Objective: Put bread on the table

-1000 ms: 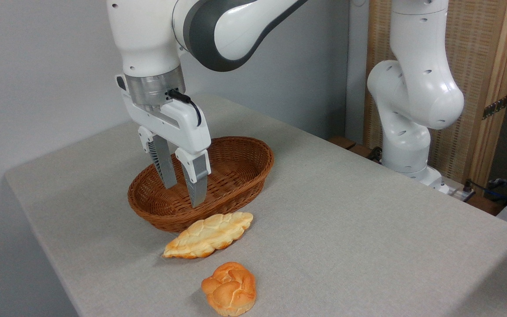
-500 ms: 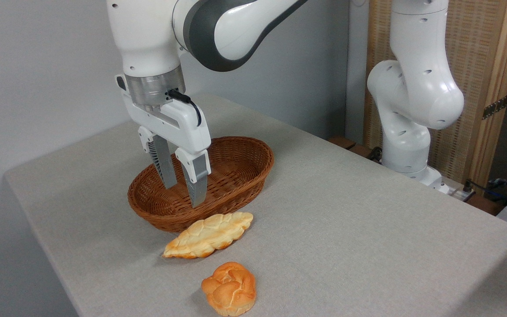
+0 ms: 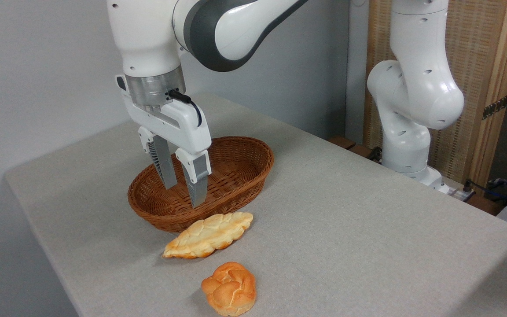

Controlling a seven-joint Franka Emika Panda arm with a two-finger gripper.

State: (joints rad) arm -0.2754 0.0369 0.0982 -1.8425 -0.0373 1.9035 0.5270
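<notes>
From my feed I see a large worktop (image 3: 346,211) covered in light grey, cloth-like textured material with rounded corners, set against a plain pale grey wall. Behind its right side stands a folding screen of woven reed panels in a light wooden frame (image 3: 478,66), with dark cables and gear low at the far right edge.

I count one brown oval wicker basket (image 3: 240,176), sitting on the worktop left of centre, with nothing visible inside it. I count two baked items, both lying on the bare cloth in front of the basket. One is a long flat braided leaf-shaped loaf (image 3: 208,235), pale golden, just beside the basket's near wall. The other is the small round knotted golden-orange bun (image 3: 229,288), near the front edge of the worktop, close to the loaf but apart from it.

I count one white and grey robot arm (image 3: 236,31), its base column rising at the right. Its two-finger tool (image 3: 184,196) hangs over the basket, tips pointing down past the rim, fingers parted with a clear gap between them and gripping nothing.
</notes>
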